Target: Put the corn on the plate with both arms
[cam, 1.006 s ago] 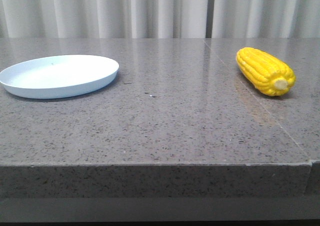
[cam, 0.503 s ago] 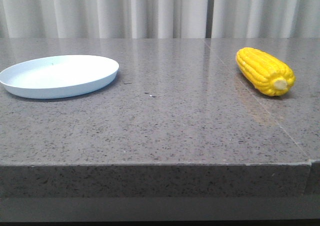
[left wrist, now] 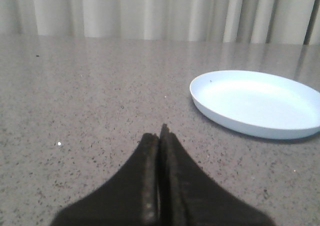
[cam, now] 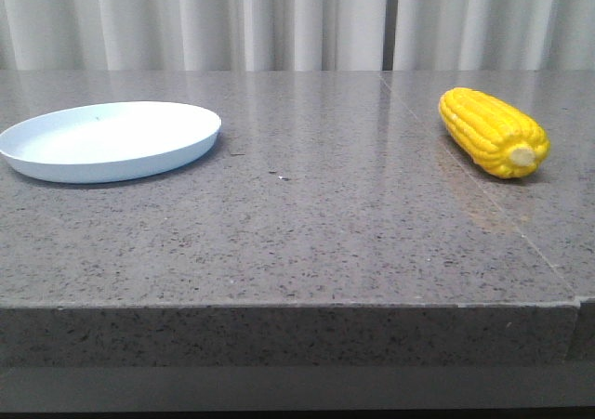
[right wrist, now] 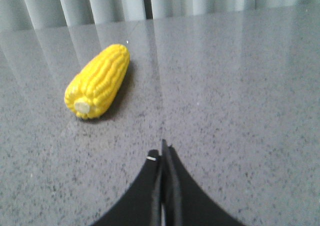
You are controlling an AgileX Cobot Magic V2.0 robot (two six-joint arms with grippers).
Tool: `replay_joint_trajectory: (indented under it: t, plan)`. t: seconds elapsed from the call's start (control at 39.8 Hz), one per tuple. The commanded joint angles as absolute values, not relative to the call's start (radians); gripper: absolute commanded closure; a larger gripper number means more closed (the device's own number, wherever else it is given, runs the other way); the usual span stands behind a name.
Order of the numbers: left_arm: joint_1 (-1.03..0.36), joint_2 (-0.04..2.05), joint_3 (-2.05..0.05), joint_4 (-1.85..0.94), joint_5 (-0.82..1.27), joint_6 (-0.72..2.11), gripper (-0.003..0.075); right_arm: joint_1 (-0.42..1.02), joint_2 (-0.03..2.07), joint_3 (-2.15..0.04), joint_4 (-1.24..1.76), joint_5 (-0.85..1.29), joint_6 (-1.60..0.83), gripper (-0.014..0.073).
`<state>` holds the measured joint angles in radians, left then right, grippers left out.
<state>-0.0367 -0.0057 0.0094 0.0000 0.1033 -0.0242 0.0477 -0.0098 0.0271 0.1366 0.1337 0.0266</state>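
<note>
The yellow corn (cam: 493, 131) lies on the grey stone table at the right, pale stub end toward the front. It also shows in the right wrist view (right wrist: 98, 80). The pale blue-white plate (cam: 110, 140) sits at the left and is empty; it also shows in the left wrist view (left wrist: 257, 103). My left gripper (left wrist: 160, 136) is shut and empty, well above the table, short of the plate. My right gripper (right wrist: 162, 153) is shut and empty, short of the corn. Neither gripper shows in the front view.
The grey speckled table (cam: 316, 224) has its front edge near the camera and a seam running along its right part. White curtains (cam: 297, 19) hang behind the table's far edge.
</note>
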Motion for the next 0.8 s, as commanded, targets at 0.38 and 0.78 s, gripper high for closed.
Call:
replay_joint_trajectory:
  t: [0.38,0.78]
  plan:
    - [-0.037,0.095,-0.279,0.000,-0.007,-0.026,0.0741,0.043,0.080,-0.334,0.139,0.225,0.021,0.0656]
    - [-0.037,0.461,-0.497,0.033,0.114,-0.026,0.0740,0.043,0.435,-0.514,0.139,0.192,0.021,0.0656]
